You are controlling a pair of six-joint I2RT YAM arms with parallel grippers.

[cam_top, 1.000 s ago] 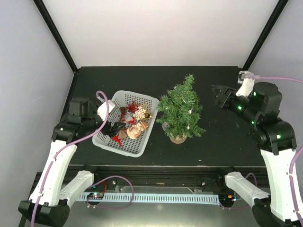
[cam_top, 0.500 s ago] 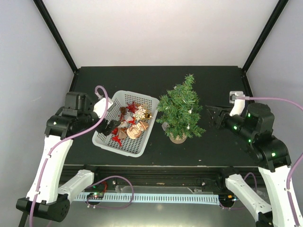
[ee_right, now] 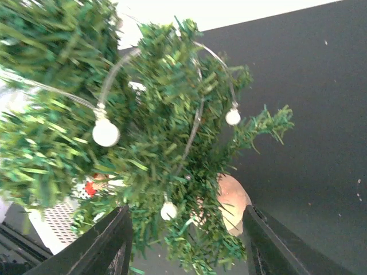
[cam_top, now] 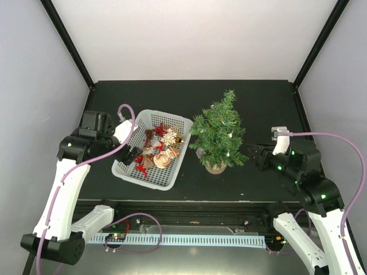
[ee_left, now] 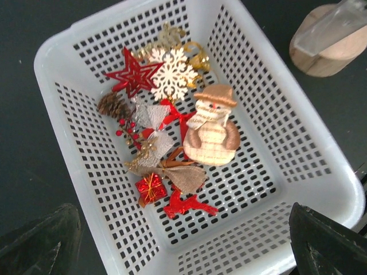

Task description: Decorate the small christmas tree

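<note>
From above, the small christmas tree (cam_top: 218,133) stands upright on its tan base (cam_top: 215,167) about the middle of the dark tabletop (cam_top: 172,94), a little toward the right edge. Just to its left sits a white mesh basket (cam_top: 127,170), set at a slant and reaching toward the left and front edges, with ornaments heaped inside. The left fingers (cam_top: 129,153) hang over the basket's left rim. The right fingers (cam_top: 256,156) are well above the tabletop, near the tree's right side and pointing at it, but not touching it.

In the left wrist view the left fingers (ee_left: 41,240) are spread wide, one at each lower corner, and hold nothing. The basket lies between and below them. In it are a red star (ee_left: 133,73), a white snowflake (ee_left: 172,74), a pine cone (ee_left: 113,105), a snowman (ee_left: 212,134) with a tan hat, a small red gift box (ee_left: 151,188) and a flat red figure (ee_left: 186,204). The tree's base shows outside the basket at the upper right.

In the right wrist view the right fingers (ee_right: 109,246) stand apart with nothing pinched between them. The tree fills the upper left, close to the camera. A thin wire with small white bulbs (ee_right: 105,133) loops through its branches. The base shows between the two fingers, under the lowest branches. A corner of the basket is visible behind the tree at lower left.
</note>
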